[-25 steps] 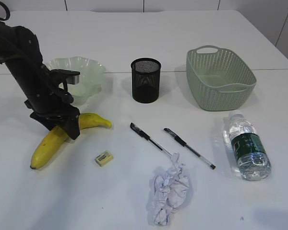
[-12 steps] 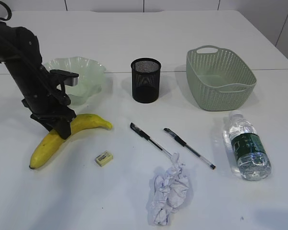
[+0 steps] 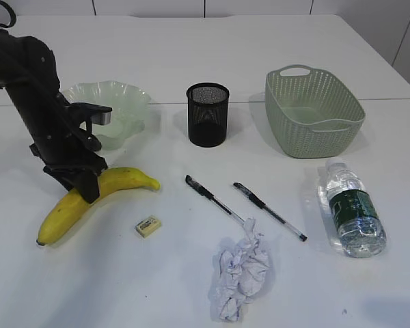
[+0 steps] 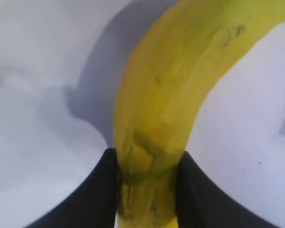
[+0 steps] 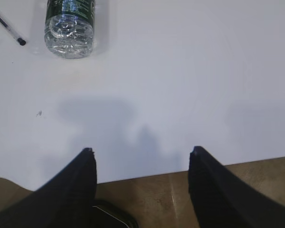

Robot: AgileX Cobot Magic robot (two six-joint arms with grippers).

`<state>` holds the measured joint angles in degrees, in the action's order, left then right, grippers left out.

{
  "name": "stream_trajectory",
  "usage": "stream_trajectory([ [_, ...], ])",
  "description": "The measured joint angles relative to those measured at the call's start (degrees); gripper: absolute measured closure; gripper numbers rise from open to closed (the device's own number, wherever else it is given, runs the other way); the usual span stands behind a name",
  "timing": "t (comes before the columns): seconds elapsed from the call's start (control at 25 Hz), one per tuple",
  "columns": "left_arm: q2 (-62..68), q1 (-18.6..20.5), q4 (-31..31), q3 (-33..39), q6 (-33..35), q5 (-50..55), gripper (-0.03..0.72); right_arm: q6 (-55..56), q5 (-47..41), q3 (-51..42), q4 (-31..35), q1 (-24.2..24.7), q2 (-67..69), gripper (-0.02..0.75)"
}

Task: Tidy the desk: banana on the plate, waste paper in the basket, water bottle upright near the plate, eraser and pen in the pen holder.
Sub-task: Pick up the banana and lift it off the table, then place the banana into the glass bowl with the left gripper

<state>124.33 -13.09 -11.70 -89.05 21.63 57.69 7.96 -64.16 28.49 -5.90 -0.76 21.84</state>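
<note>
Yellow banana clamped between fingers of left gripper, on table; arm slanted down. Right gripper open, empty.

The left arm blocks the plate from the banana side. Bare table lies open along the front; 2 pens, crumpled paper and the eraser clutter the middle.
</note>
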Motion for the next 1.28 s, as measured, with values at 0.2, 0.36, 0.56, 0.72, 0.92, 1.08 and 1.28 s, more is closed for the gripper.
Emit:
stream_trajectory([
  [0.2, 0.2, 0.0, -2.1, -4.8, 0.0, 5.4, 0.486, 0.0, 0.0, 0.0, 0.0, 0.0, 0.0, 0.272],
  [0.36, 0.2, 0.0, -4.2, -12.1, 0.0, 9.1, 0.486, 0.0, 0.0, 0.0, 0.0, 0.0, 0.0, 0.272],
  [0.56, 0.2, 0.0, -6.6, -21.3, 0.0, 11.6, 0.486, 0.0, 0.0, 0.0, 0.0, 0.0, 0.0, 0.272],
  [0.72, 0.2, 0.0, -7.4, -27.3, 0.0, 11.9, 0.486, 0.0, 0.0, 0.0, -0.1, 0.0, 0.0, 0.272],
  [0.92, 0.2, 0.0, -7.7, -30.5, 0.0, 4.8, 0.486, 0.0, -0.1, 0.0, -0.1, 0.0, 0.0, 0.272],
  [1.08, 0.2, 0.0, -7.7, -30.7, 0.0, -2.6, 0.486, 0.1, -0.1, 0.0, -0.2, 0.0, 0.0, 0.272],
  [1.28, 0.7, 0.0, -4.8, -30.7, 0.0, -12.7, 0.486, 0.3, -0.1, 0.0, -0.2, 0.0, 0.0, 0.272],
])
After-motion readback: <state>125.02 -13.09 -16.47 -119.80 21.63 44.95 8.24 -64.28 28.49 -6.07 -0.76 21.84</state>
